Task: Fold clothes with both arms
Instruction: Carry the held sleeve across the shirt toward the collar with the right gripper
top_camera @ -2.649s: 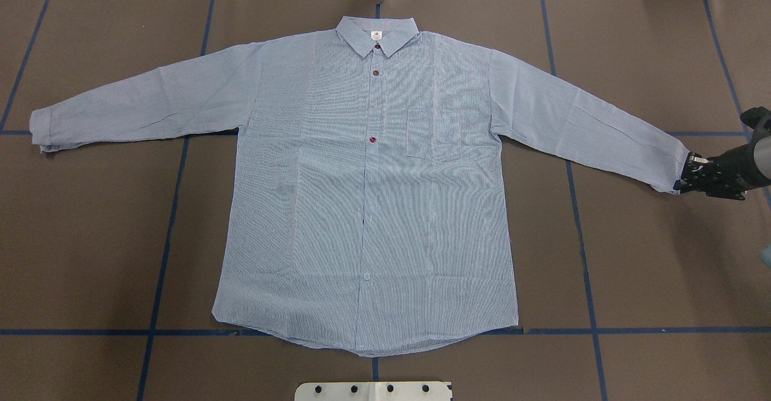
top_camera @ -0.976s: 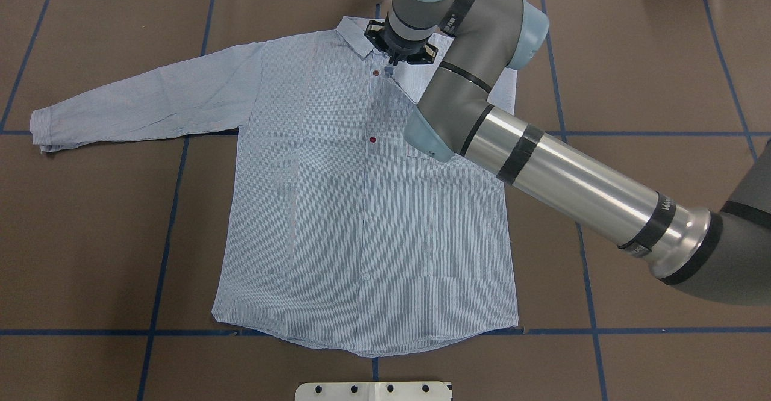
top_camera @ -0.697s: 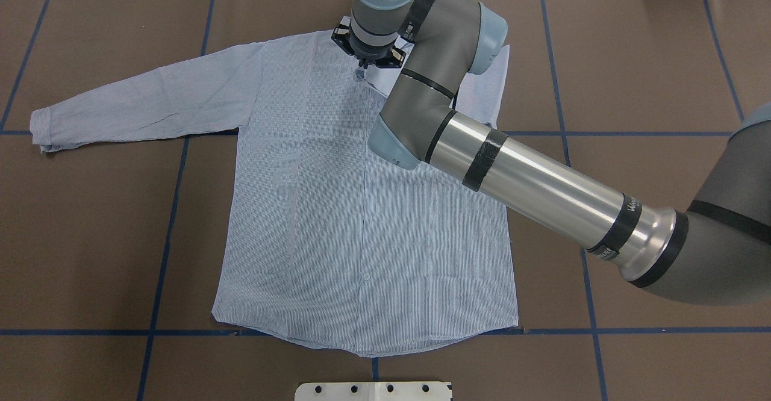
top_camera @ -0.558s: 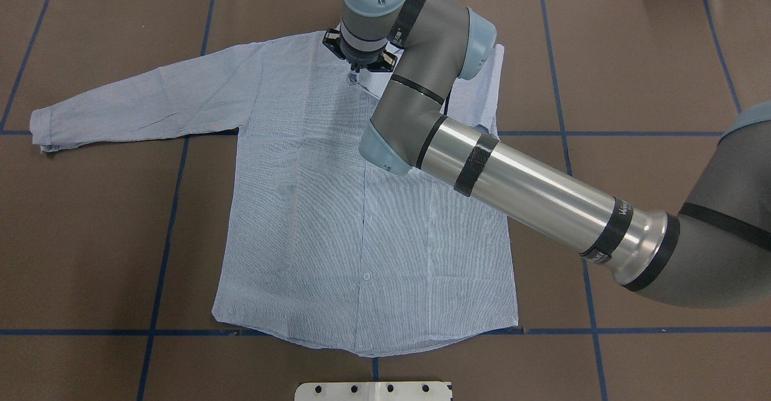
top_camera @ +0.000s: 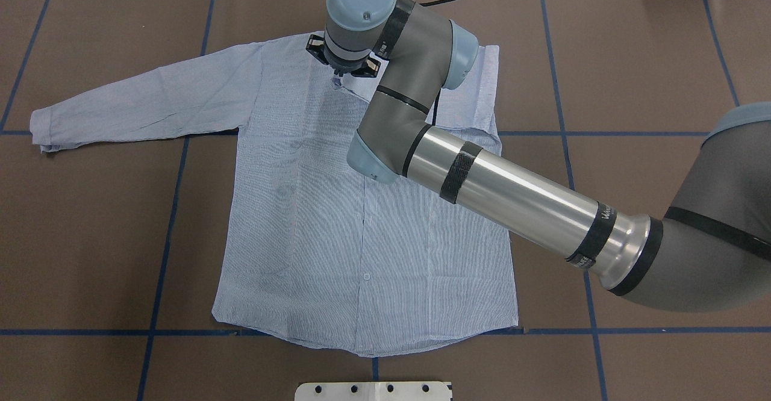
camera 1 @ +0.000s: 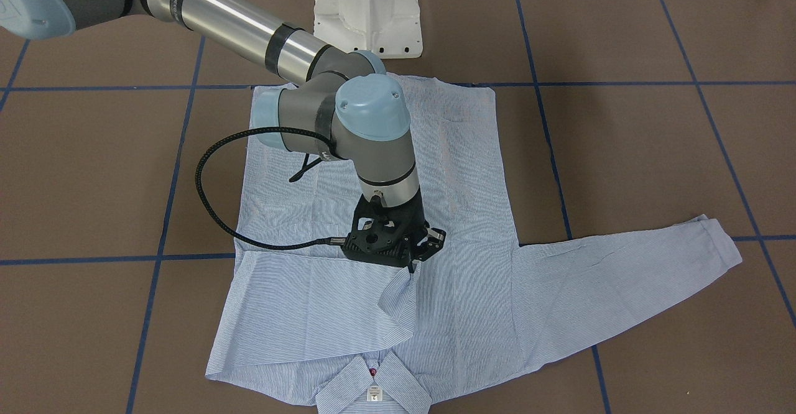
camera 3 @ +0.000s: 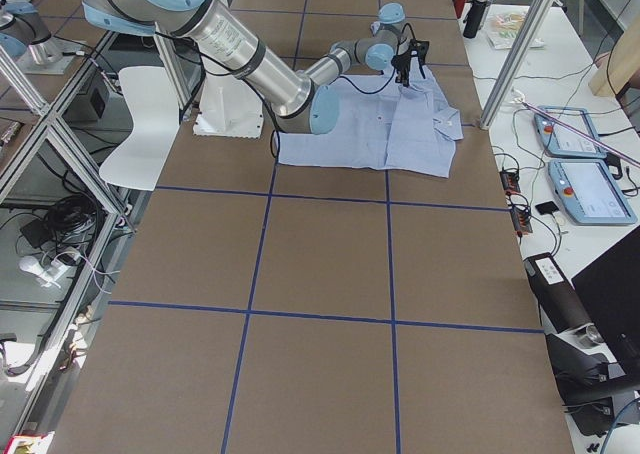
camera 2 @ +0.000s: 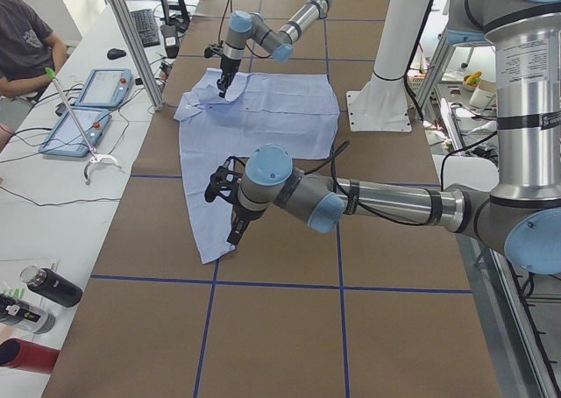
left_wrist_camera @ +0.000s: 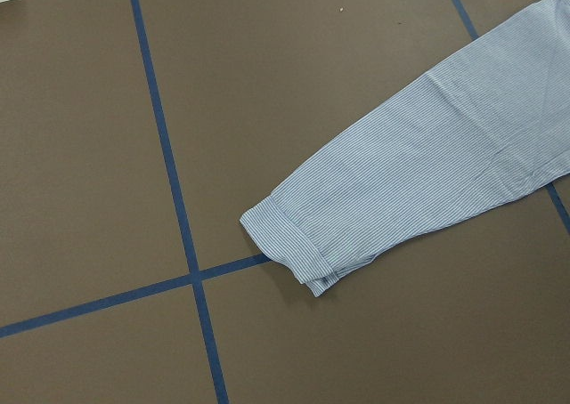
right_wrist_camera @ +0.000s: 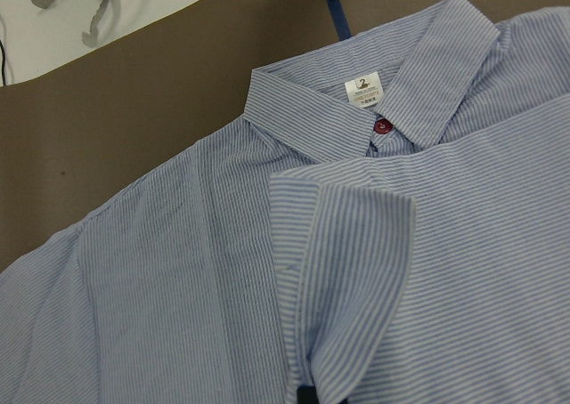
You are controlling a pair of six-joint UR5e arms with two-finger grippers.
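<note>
The right gripper has moved a little farther toward the bench's left end, drawing more of the right sleeve over the chest of the shirt. Its jaws pinch the cuff just short of the collar. The shirt lies flat mid-bench, collar toward the far edge and left sleeve stretched out. The right arm hides the shirt's right side from overhead. The left gripper hangs by the left cuff; I cannot tell how its jaws stand.
</note>
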